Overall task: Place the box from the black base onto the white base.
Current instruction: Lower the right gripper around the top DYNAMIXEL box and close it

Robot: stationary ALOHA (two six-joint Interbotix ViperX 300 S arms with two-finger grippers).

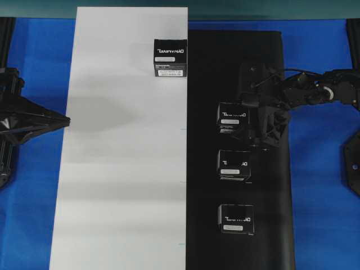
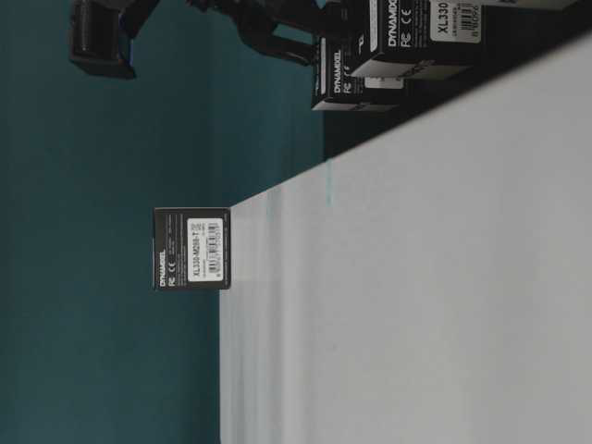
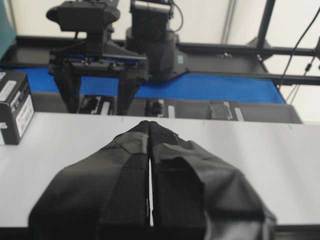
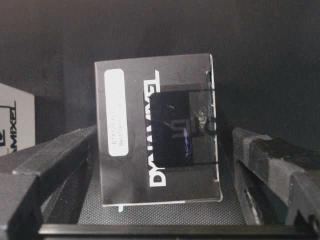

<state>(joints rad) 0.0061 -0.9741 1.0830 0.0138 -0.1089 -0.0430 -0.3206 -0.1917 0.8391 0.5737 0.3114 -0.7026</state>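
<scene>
While the right claw [image 4: 160,165] hangs wide open astride the box [image 4: 157,132] on the black base [image 1: 270,225], gripping nothing, that light, stiff carton looks best pinched across its flat sides.

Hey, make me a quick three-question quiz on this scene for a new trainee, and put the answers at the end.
1. How many boxes lie on the black base?
2. True or false: the right gripper is shut on the box under it.
3. Which gripper is shut: A left gripper, B right?

Key
1. Three; a fourth carton sits on the white base.
2. False: its fingers stand open on either side, not touching.
3. A
</scene>
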